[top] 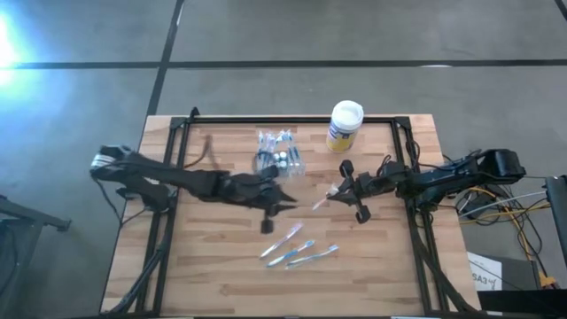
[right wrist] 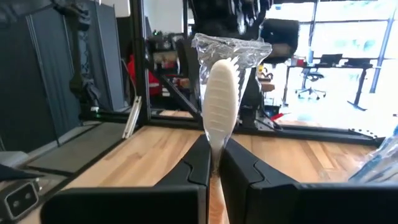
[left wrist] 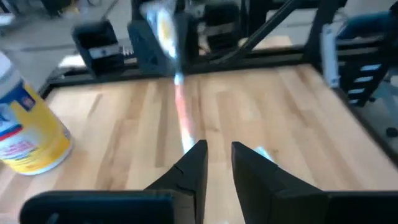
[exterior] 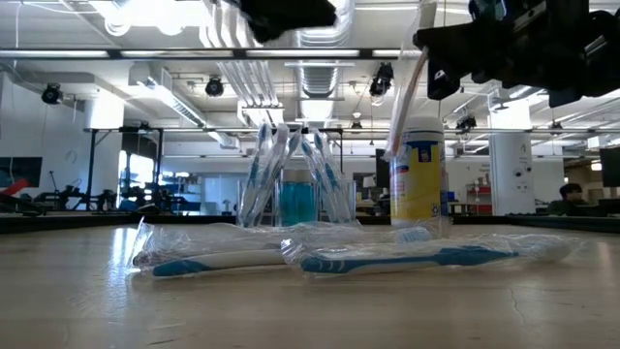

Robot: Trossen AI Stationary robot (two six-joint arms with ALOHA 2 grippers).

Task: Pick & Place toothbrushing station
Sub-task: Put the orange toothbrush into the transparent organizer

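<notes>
**Toothbrushing station stands at tabletop's far side as right claw grips wrapped brush**

Toothbrushing station [top: 279,152], a clear holder, stands near the far edge of the wooden tabletop [top: 213,266] in the high view, left of the yellow-and-blue canister [top: 344,126]; its walls are hard to make out against the brushes inside. The left claw [top: 285,203] hangs near the middle of the tabletop, just on the near side of the station, fingers slightly apart and holding nothing. The right claw [top: 341,188] is clamped on a wrapped toothbrush [top: 322,200]. Three more wrapped toothbrushes [top: 297,251] lie towards the near edge.

In the low view, the station [exterior: 295,189] rises behind wrapped brushes [exterior: 320,254] lying in front, its base hidden by them. The right arm is cut off at the top edge, with the held toothbrush [exterior: 409,87] slanting down from it.

The left wrist view shows its fingers [left wrist: 194,165] parted on empty air; the brush beyond is a blur [left wrist: 181,109].

The right wrist view shows the fingers [right wrist: 202,163] closed on the toothbrush handle, the head [right wrist: 219,102] upright in crinkled wrap.
</notes>
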